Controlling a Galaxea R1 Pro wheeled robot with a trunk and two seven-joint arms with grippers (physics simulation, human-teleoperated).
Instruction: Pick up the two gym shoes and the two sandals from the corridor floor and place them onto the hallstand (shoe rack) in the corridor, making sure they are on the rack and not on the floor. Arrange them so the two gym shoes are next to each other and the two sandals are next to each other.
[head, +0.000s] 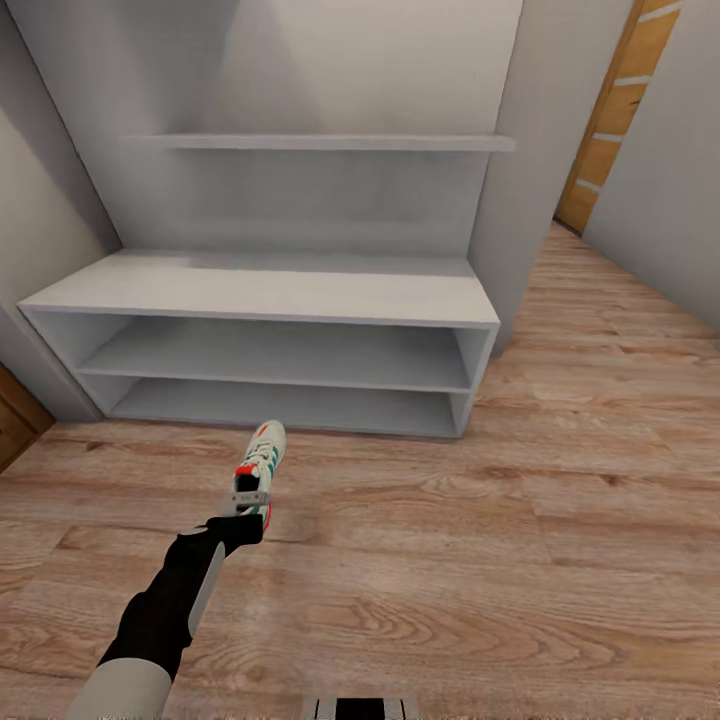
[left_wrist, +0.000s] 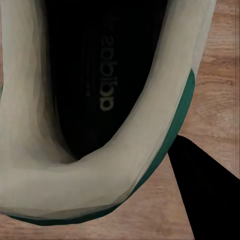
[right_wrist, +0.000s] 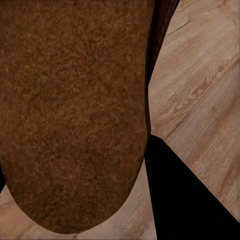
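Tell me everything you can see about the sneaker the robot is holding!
The gym shoe is white with green side stripes and a red-orange heel. The left gripper grips it at the heel end, toe pointing toward the hallstand, above the wood floor. The left wrist view looks into its dark inside past a pale padded collar with green trim.

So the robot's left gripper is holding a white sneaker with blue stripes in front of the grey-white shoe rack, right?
Not quite: the stripes are green, not blue, as the head view shows. The left gripper does hold the white sneaker with green stripes and a red-orange heel above the wood-plank floor, in front of the pale grey-white shoe rack.
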